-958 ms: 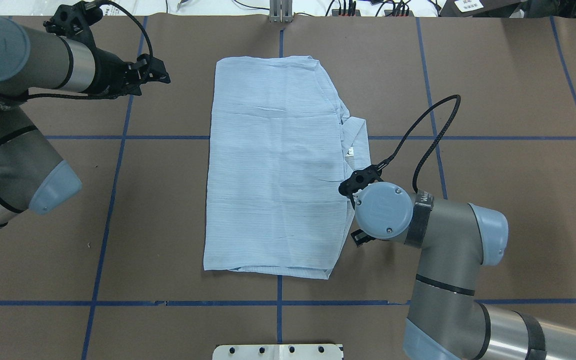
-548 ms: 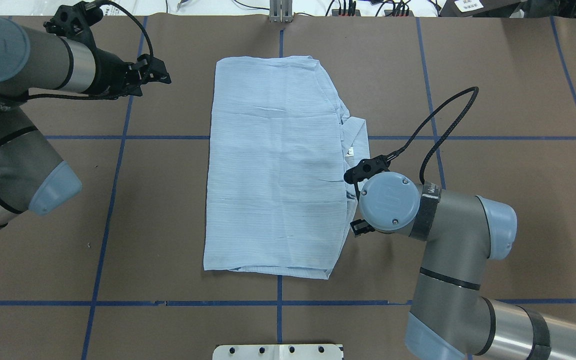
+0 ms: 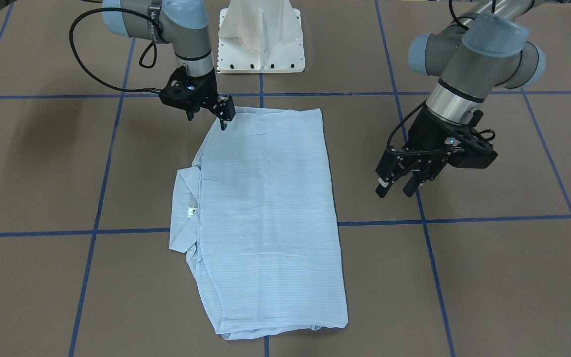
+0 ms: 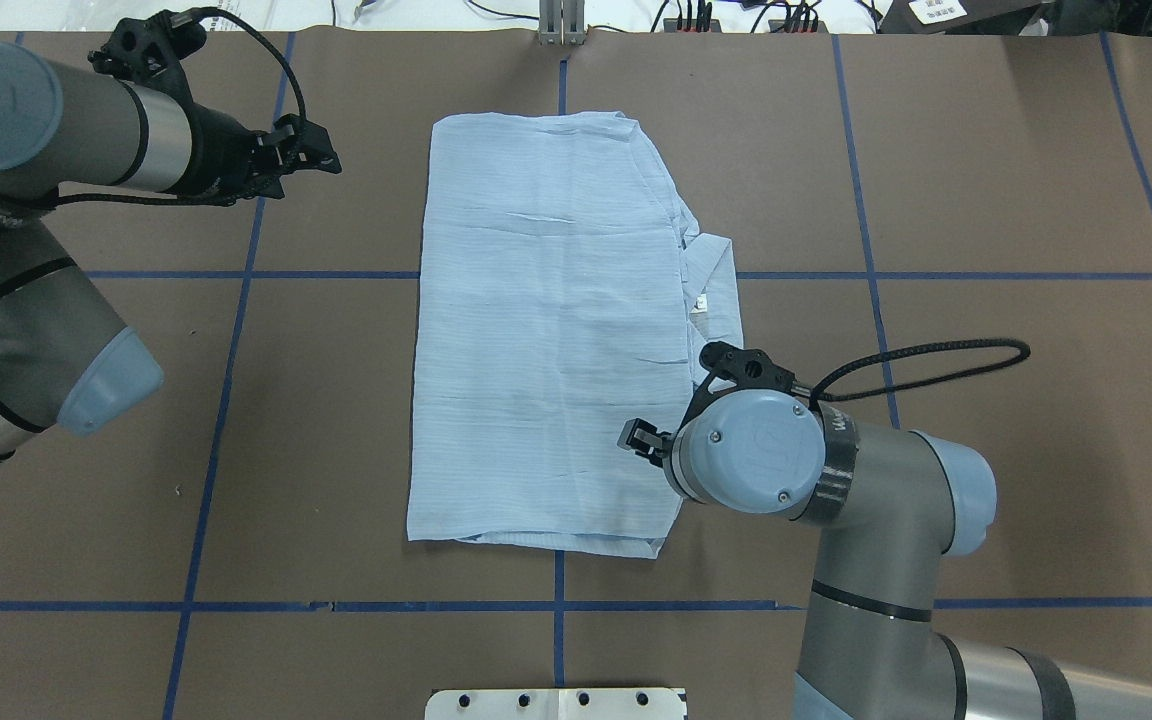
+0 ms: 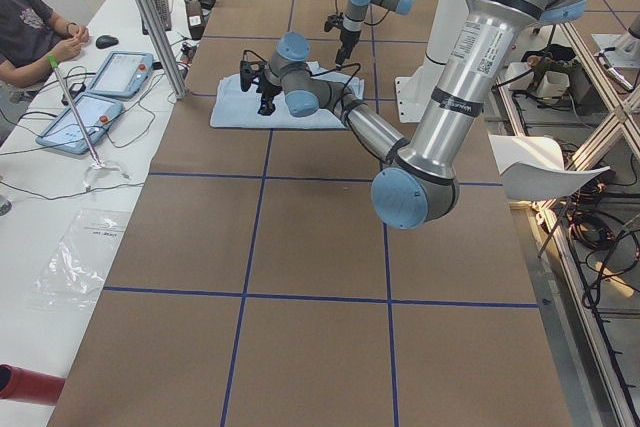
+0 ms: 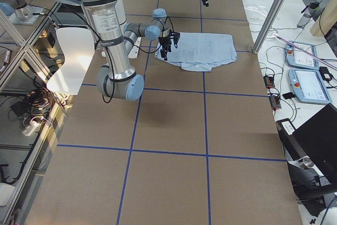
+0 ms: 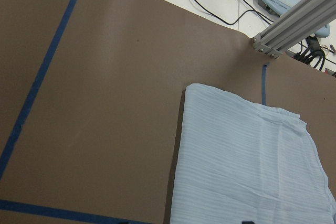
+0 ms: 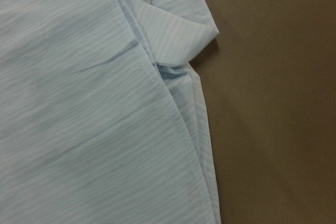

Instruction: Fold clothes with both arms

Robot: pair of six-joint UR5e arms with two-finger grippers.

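Nearby, white pedestal; right hand hangs over shirt edge.

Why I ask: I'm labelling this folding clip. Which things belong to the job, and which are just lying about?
Job: thin pale-blue striped shirt, folded flat; left arm's black two-finger claw, open, off the cloth; right arm's black two-finger claw, open, over the shirt's edge.

Lying about: white pedestal base; two grey touchscreen pendants; aluminium frame post.

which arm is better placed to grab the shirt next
Probably the right. Its hand hangs open over the shirt's edge by the robot-side corner, while the left hand hovers open over bare table, off the cloth.
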